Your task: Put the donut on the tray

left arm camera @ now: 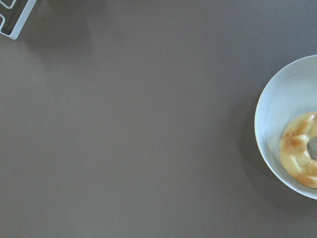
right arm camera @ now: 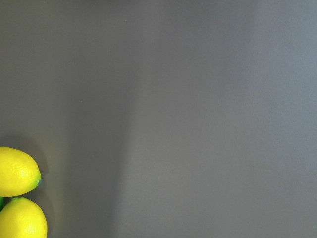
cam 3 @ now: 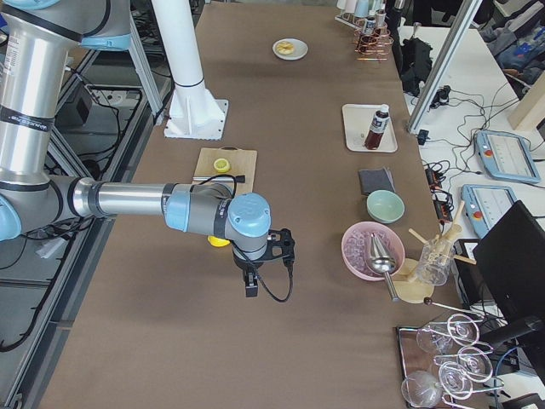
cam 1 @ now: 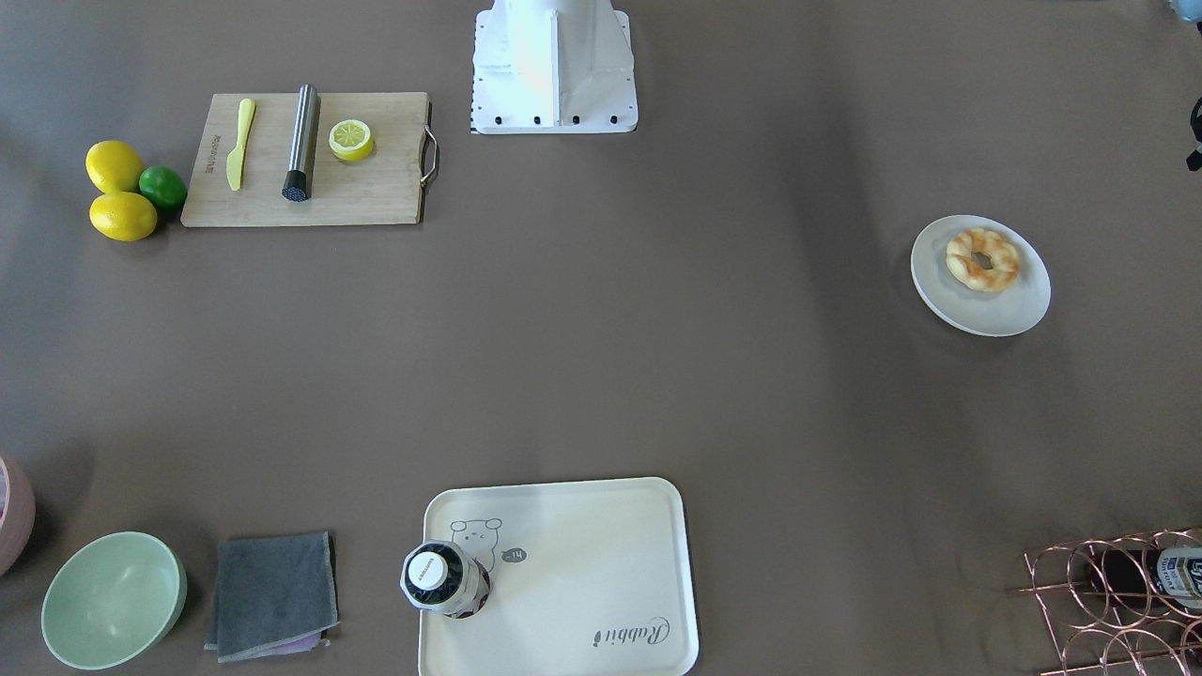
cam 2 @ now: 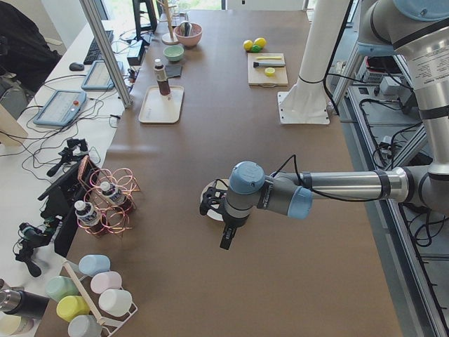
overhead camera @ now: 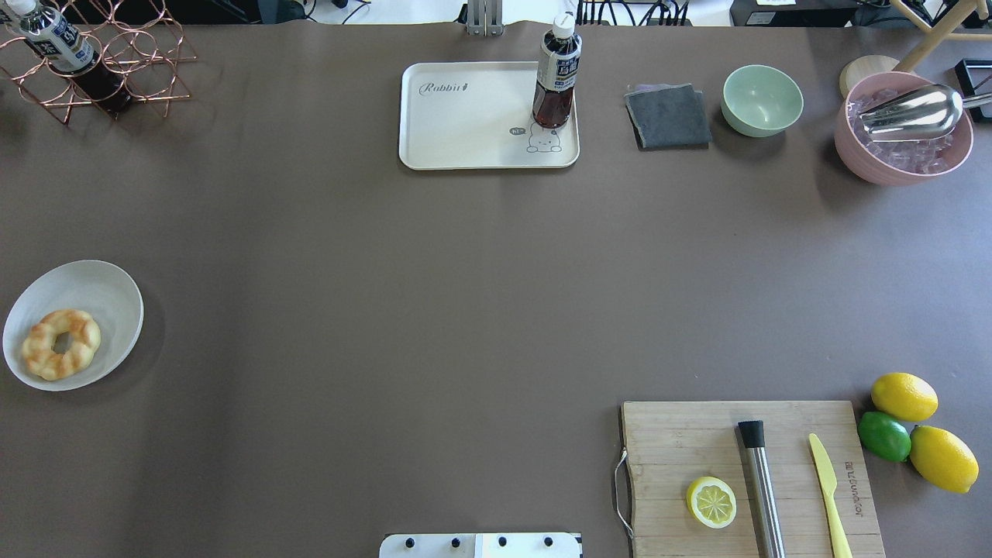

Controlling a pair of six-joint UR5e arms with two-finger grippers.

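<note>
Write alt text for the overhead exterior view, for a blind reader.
A donut lies on a round white plate at the view's left edge, apart from the cream tray at the far side, where a bottle stands. A cutting board with a lemon half is near right. No arm shows.

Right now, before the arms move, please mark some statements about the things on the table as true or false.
1. The donut lies on the round white plate. True.
2. A bottle stands upright on the tray. True.
3. The lemon half lies on the round white plate. False: it lies on the wooden cutting board.
4. The grey cloth lies on the tray. False: it lies off the tray, to one side of it.
</note>
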